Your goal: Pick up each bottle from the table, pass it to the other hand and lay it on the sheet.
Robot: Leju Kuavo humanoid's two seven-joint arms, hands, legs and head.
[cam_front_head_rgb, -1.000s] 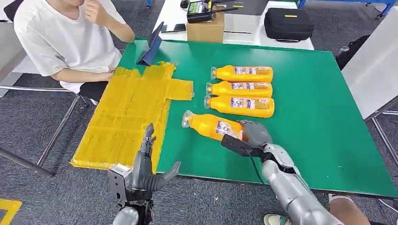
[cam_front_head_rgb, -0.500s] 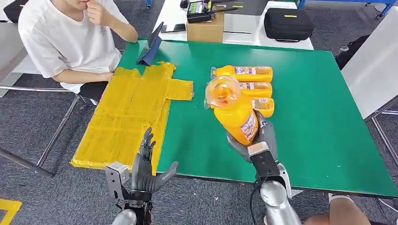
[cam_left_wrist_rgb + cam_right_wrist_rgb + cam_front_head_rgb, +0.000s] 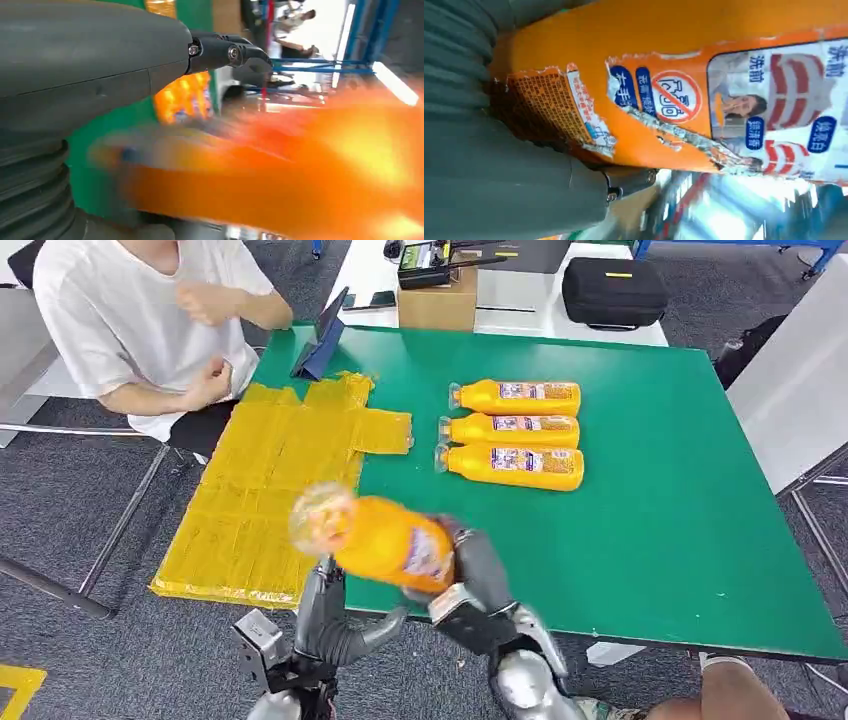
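My right hand grips an orange bottle by its base, holding it in the air over the table's front edge, cap end toward the left. The same bottle shows its torn label close up in the right wrist view. It is a blurred orange streak in the left wrist view. My left hand is just beneath the bottle, fingers apart and pointing up, holding nothing. Three more orange bottles lie side by side on the green table. The yellow sheet covers the table's left part.
A person in a white shirt sits at the far left corner, hands raised near the sheet. A blue tablet stand is at the back edge. A cardboard box and a black case lie on the table behind.
My right hand has swung the bottle from above the table's middle up and left to the front edge, over my left hand. The person's hands have moved.
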